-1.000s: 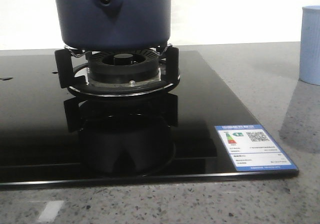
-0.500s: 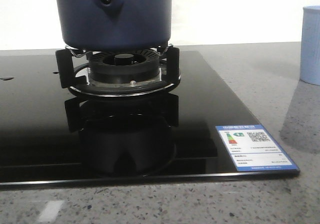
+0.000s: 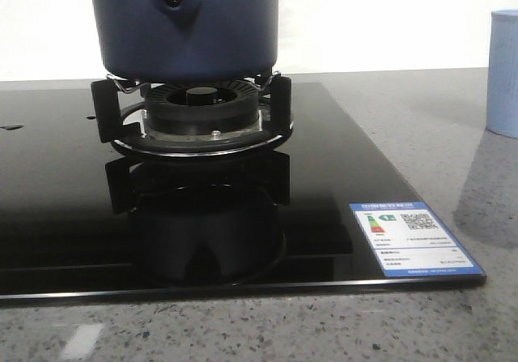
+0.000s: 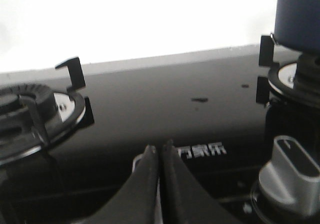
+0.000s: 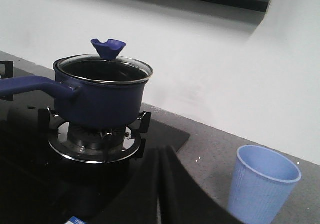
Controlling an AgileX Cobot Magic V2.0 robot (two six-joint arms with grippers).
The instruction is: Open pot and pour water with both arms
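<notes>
Ahead of the right gripper (image 5: 161, 151), fingers pressed together and empty, stands the lidded pot (image 5: 102, 96), its long handle (image 5: 30, 84) pointing sideways across the approach.

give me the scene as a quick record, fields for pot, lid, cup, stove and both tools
pot: dark blue pot sits on the burner grate, long handle sticking out
lid: glass lid on the pot, blue knob on top
cup: pale blue ribbed cup upright on the grey counter, apart from the stove, looks empty
stove: black glass hob with an energy label at its near corner
left tool: shut, holding nothing, low over the hob
right tool: shut, holding nothing
</notes>
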